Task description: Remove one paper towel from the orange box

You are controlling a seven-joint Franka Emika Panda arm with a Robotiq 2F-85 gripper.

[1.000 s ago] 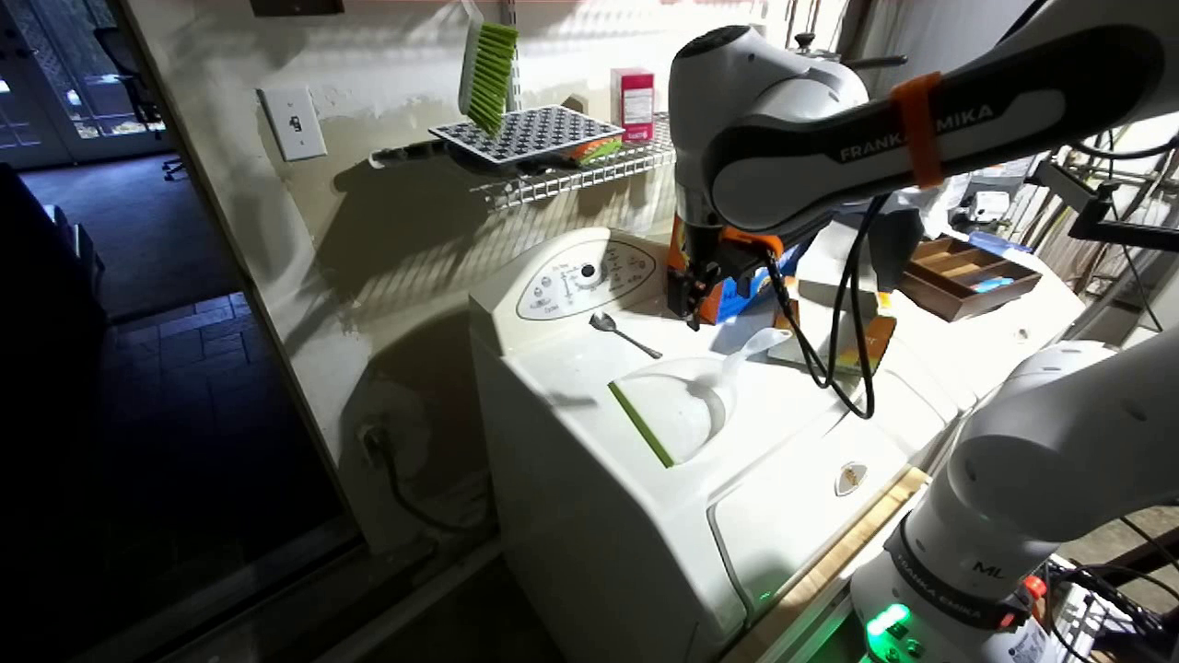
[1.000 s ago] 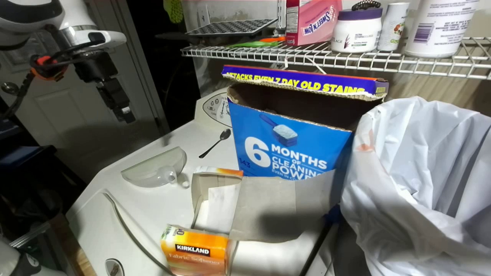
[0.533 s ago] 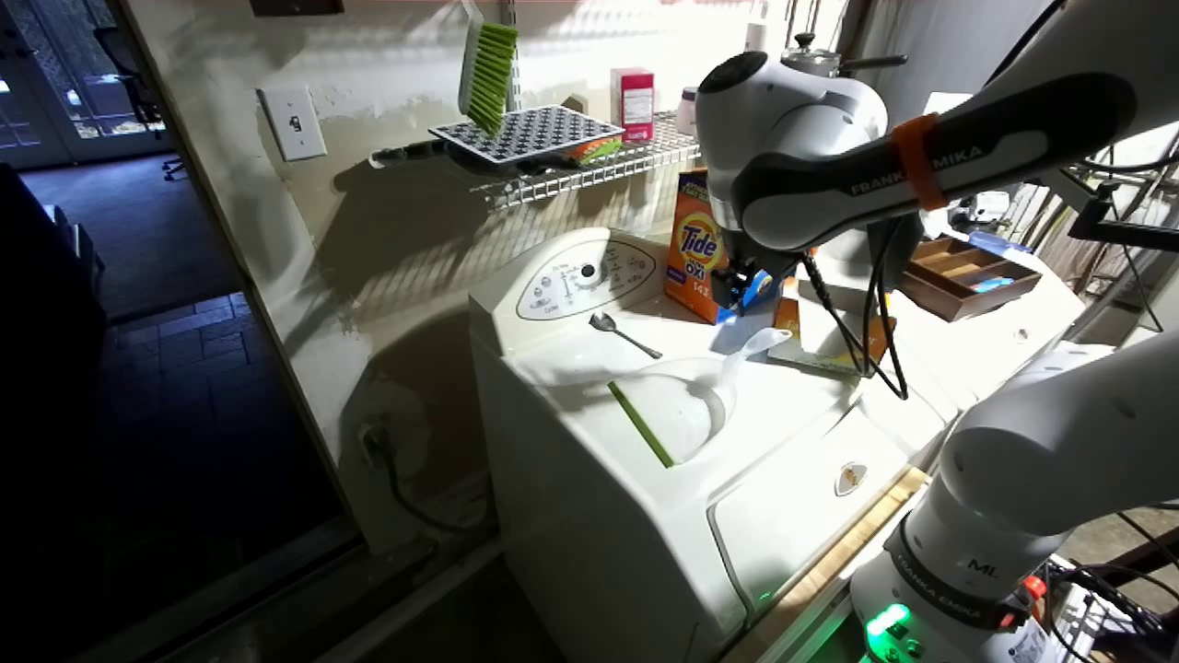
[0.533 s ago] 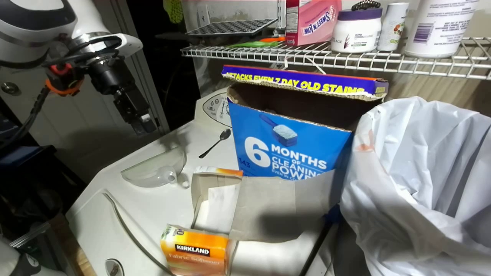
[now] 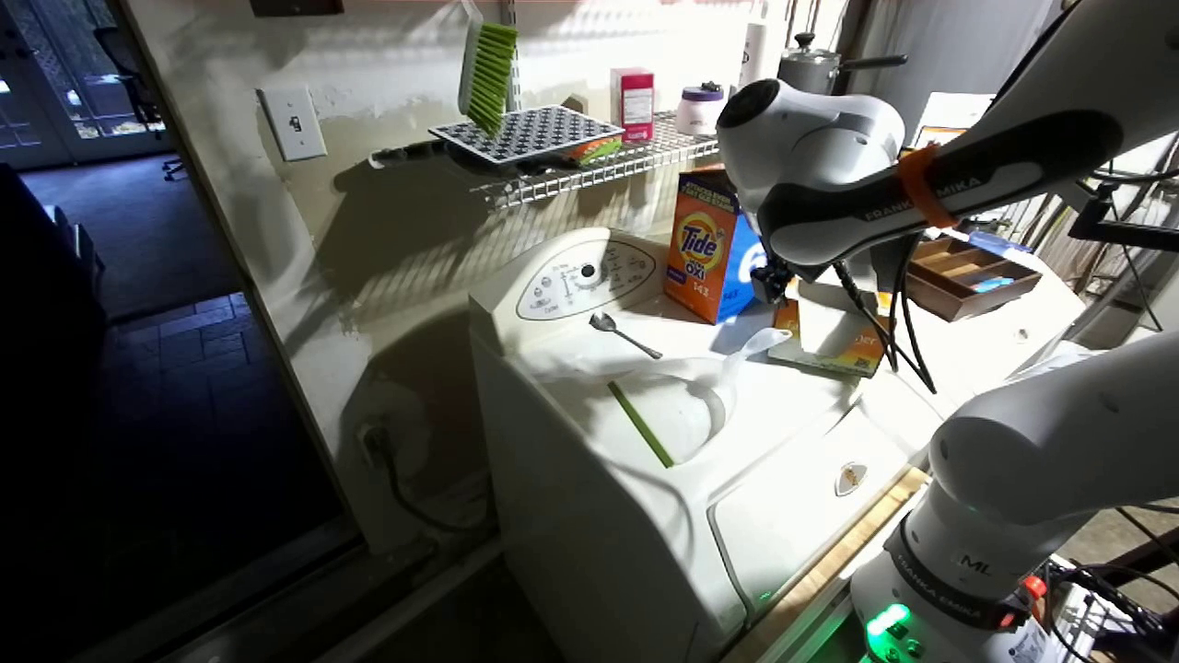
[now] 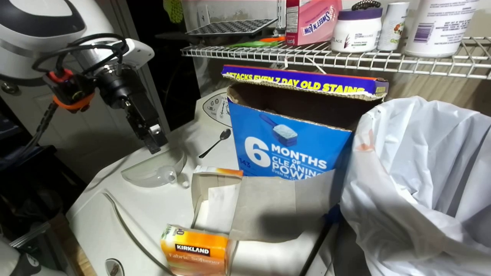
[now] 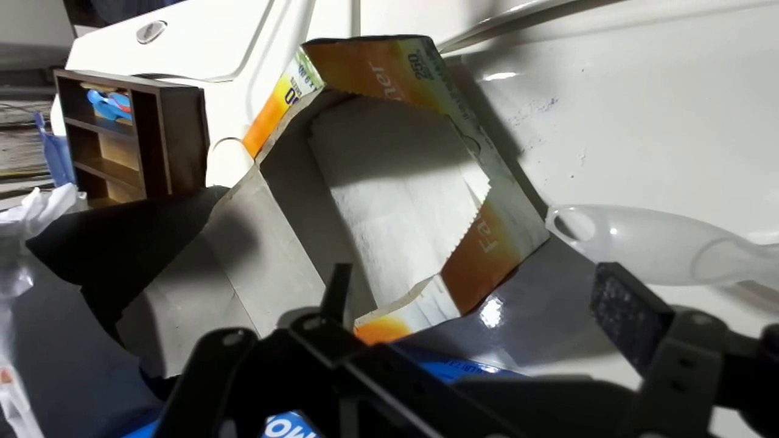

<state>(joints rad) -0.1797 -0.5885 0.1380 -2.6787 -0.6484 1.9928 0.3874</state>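
The tall orange box [image 5: 697,253] stands upright on the white machine; its blue side [image 6: 291,147] and torn open top with a dark inside show in an exterior view. A smaller flat orange fabric softener box [image 6: 195,251] lies in front of it, top torn open with a grey flap raised. In the wrist view this small box [image 7: 487,261] has white sheets [image 7: 395,188] inside. My gripper [image 7: 481,307] is open and empty, fingers wide apart. It also shows in an exterior view [image 6: 155,142], raised above the machine, left of both boxes and touching neither.
A clear dustpan [image 5: 677,414] lies on the machine below the gripper, with a spoon [image 5: 626,336] behind it. A wire shelf [image 6: 330,57] with jars hangs above the tall box. A white bag-lined bin [image 6: 418,165] and a wooden organizer [image 5: 967,281] stand nearby.
The gripper has moved to the right in both exterior views, towards the small box. The tall box's orange front, partly covered before, now shows. The boxes have not moved.
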